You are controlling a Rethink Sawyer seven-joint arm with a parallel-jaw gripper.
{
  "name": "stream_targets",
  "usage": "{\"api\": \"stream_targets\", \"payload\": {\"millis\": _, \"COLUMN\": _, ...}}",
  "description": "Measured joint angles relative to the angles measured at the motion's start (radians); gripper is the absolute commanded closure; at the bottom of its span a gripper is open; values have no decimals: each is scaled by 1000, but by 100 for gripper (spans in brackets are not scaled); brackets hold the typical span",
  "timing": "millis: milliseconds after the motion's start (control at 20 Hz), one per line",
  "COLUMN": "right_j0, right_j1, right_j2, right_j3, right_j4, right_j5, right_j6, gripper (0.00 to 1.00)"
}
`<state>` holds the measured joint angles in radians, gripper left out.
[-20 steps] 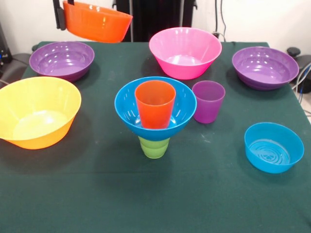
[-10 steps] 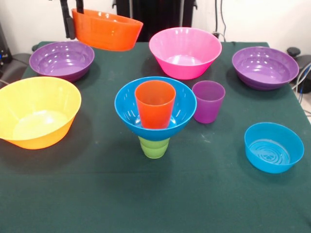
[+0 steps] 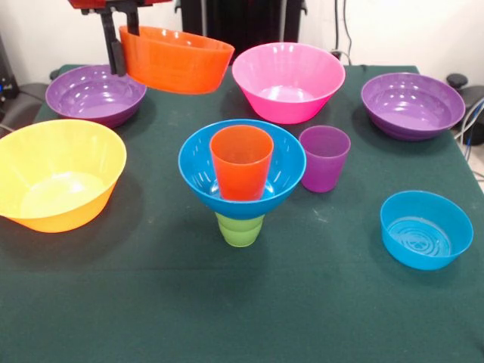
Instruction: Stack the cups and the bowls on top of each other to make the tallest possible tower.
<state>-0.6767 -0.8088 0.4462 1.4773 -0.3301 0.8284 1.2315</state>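
I see the hand (image 3: 125,34) at 11 o'clock, clamped on the rim of the small orange bowl (image 3: 178,60), which hangs tilted in the air above the surface (image 3: 227,302). At the centre stands the tower (image 3: 242,181): green cup (image 3: 240,230), medium blue bowl (image 3: 198,172) and orange cup (image 3: 242,162). The purple cup (image 3: 324,158) stands just beside it at 3 o'clock.

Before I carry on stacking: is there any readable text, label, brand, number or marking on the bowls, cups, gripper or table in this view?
None: no word, number, label or brand can be read.
The small orange bowl held by the gripper is plain.
The orange cup, medium blue bowl and green cup are plain.
The small blue bowl has only moulded rings, no writing.
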Motion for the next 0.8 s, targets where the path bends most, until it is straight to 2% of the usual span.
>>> {"api": "stream_targets", "payload": {"millis": 250, "right_j0": 38, "right_j1": 37, "right_j2": -3, "right_j3": -62, "right_j4": 0, "right_j5": 4, "right_j6": 0, "gripper": 100}}
{"api": "stream_targets", "payload": {"millis": 800, "right_j0": 90, "right_j1": 85, "right_j2": -17, "right_j3": -124, "right_j4": 0, "right_j5": 8, "right_j6": 0, "gripper": 100}}
